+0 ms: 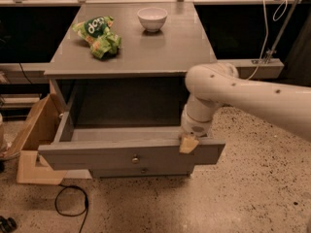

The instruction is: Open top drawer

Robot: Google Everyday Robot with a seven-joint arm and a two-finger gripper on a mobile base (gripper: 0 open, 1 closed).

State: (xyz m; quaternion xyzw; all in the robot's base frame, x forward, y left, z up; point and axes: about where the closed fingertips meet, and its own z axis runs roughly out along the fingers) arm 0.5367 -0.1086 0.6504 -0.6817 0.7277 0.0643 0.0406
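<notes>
since the top drawer [97, 155] stands well out under the worktop [155, 52] front edge, its long front parallel to that edge, the jaws sit at its top rim below the front right corner, whether gripping i cannot tell, so any further pull runs straight outward.

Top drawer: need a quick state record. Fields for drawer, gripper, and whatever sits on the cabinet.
top drawer: pulled well out, front panel forward of the cabinet
knob: centre of the front panel, nothing on it
gripper: at the panel's top edge, right of the knob, tan tip against the edge
cabinet top: white bowl at the back, green snack bag on the left
lower drawer: slightly open
floor, left: cardboard box
task: looks done
</notes>
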